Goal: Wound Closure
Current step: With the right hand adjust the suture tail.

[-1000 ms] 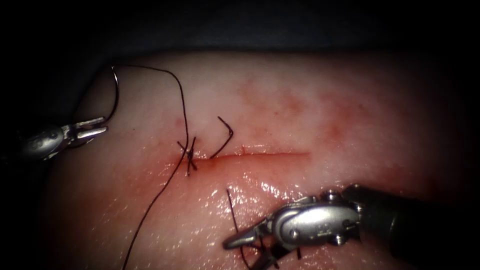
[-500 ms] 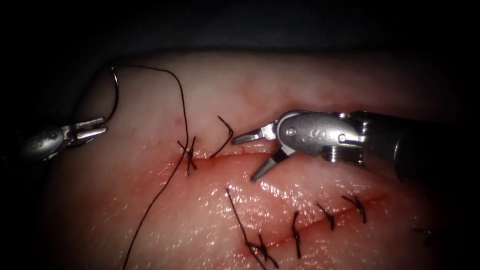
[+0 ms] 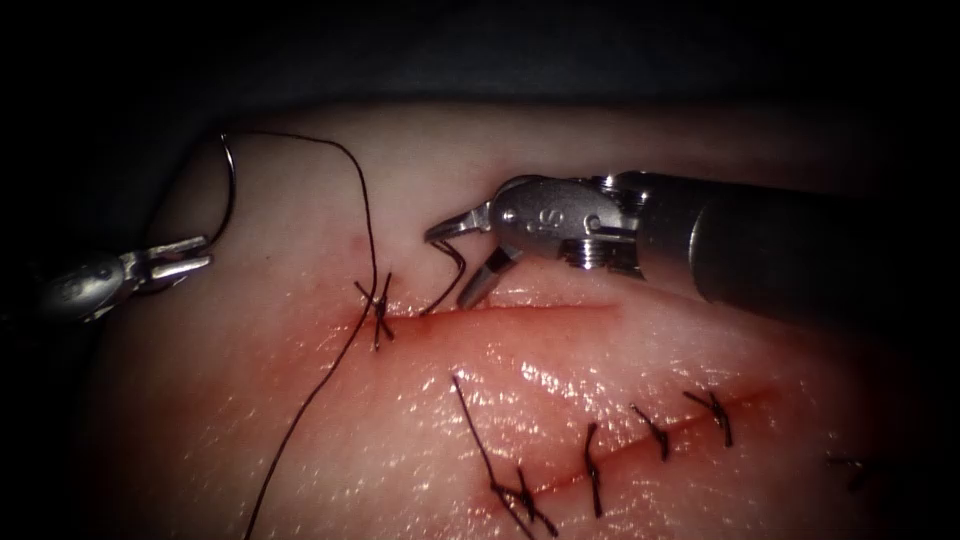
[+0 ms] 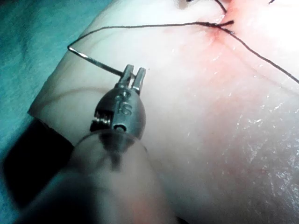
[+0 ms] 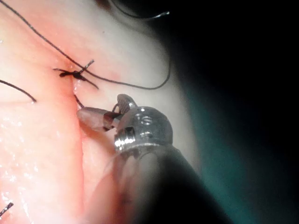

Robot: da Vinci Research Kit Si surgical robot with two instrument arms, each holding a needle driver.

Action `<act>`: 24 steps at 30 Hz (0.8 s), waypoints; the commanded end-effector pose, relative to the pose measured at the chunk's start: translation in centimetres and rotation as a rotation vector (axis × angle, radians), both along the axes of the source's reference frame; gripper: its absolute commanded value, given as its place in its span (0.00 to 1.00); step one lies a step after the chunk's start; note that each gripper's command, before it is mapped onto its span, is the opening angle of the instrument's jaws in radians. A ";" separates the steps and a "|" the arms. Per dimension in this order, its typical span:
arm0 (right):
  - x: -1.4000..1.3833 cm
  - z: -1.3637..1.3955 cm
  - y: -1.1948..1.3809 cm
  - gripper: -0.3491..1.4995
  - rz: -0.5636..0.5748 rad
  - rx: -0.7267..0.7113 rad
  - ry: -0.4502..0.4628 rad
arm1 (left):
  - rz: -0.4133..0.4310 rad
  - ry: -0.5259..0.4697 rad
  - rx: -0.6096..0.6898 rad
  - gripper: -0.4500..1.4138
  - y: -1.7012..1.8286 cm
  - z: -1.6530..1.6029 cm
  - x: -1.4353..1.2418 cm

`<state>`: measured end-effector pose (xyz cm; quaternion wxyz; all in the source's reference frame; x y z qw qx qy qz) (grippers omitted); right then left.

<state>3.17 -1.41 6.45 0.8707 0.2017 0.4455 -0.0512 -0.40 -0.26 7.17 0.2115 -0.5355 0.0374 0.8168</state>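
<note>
**Right tool opens around a loose thread end; left tool holds the needle off to the left**

My left tool [image 3: 195,255] sits at the far left edge of the tissue [image 3: 620,180], jaws closed on the needle [image 3: 232,190]. I grip it near one end of its curve; the rest arcs up and away from my jaws, free of the tissue, with the thread [image 3: 365,215] leaving its other end. In the left wrist view the same grip shows: jaws [image 4: 133,77] pinched on the needle [image 4: 93,62], which lies over the pale tissue edge without entering it.

From the needle the thread runs right, drops down to the knot [image 3: 378,308] at the left end of the cut [image 3: 520,310], then trails on toward the near left edge.

My right tool [image 3: 462,262] has come up from the near side in the last second and now hangs over the far lip of the cut, just right of the knot. Its jaws are spread wide, one on each side of a short bent thread end [image 3: 452,272] that rises from the cut. I hold nothing with it; whether a jaw touches that end, I can't tell. The right wrist view shows the spread jaws [image 5: 105,114] beside the knot [image 5: 74,73].

Nearer, a second cut [image 3: 640,445] carries a row of stitches [image 3: 655,432]. Wet, pinkish tissue glistens between the two cuts.
</note>
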 end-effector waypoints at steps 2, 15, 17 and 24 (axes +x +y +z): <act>0.17 -0.04 -0.01 0.65 -0.018 -0.011 0.027 | -0.002 -0.003 0.002 0.00 0.05 0.04 -0.05; 0.24 -0.02 -0.13 0.54 -0.099 -0.080 0.029 | -0.001 -0.004 0.003 0.00 0.06 0.04 -0.05; 0.24 0.00 -0.13 0.52 -0.108 -0.080 0.021 | -0.002 -0.004 0.003 0.00 0.05 0.04 -0.05; 0.29 0.16 -0.24 0.31 -0.186 -0.089 -0.036 | -0.004 -0.005 0.008 0.00 0.05 0.04 -0.05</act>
